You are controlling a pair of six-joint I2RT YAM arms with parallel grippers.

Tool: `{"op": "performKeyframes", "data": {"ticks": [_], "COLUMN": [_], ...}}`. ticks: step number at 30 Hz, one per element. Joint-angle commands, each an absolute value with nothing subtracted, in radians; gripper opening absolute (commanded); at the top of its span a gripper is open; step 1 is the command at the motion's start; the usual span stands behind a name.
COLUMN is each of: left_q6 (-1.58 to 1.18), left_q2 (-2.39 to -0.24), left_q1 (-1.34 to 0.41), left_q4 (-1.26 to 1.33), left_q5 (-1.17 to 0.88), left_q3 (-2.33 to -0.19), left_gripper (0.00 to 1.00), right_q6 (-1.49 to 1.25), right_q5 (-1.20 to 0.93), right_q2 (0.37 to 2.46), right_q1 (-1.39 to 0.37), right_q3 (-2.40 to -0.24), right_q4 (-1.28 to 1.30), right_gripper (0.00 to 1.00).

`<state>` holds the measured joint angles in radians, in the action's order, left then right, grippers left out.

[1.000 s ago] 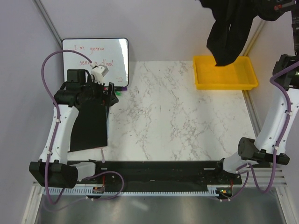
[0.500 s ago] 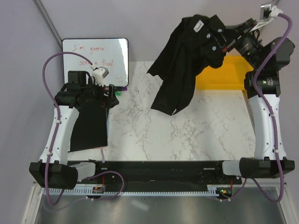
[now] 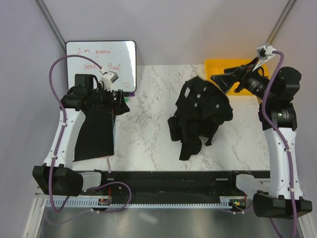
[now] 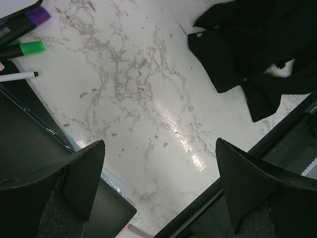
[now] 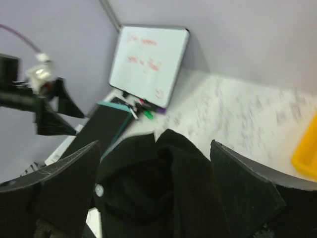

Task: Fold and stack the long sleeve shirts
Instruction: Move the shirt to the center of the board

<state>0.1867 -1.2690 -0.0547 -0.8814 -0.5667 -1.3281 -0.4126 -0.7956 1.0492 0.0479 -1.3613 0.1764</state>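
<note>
Your crumpled black long-sleeved cloth shirt (image 3: 200, 116) lies heaped on the white marbled table (image 3: 148, 134), right of centre. Your right gripper (image 3: 220, 83) hangs just beyond it, fingers spread wide and empty. Your left gripper (image 4: 159, 148) is equally wide and holds nothing.

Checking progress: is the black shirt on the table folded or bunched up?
Bunched up: the black shirt lies in a crumpled heap on the marble table, folds and ends sticking out unevenly.

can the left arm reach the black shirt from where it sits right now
Probably yes. Only bare marble table lies between the open left gripper and the crumpled shirt, with nothing blocking, though it looks a stretch.
</note>
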Motion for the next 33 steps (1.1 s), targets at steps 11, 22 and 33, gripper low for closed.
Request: {"op": "performKeyframes", "data": {"ticks": [11, 22, 33], "left_q6": [0.303, -0.070, -0.069], "left_q2": [-1.360, -1.473, -1.332], "left_q1": [-0.326, -0.408, -0.134], "left_q4": [-0.726, -0.345, -0.442], "left_q5": [-0.693, -0.801, -0.804], "left_q3": [-1.142, -0.988, -0.927], "left_gripper": [0.98, 0.88, 0.89], "right_q6": [0.612, 0.678, 0.672], "right_q5": [-0.841, -0.458, -0.184], "right_q2": [1.163, 1.025, 1.422], "right_q1": [0.253, -0.417, -0.945], "right_q3": [-1.267, -0.928, -1.071], "right_q4": [1.034, 0.737, 0.603], "right_gripper": [0.98, 0.87, 0.51]}}
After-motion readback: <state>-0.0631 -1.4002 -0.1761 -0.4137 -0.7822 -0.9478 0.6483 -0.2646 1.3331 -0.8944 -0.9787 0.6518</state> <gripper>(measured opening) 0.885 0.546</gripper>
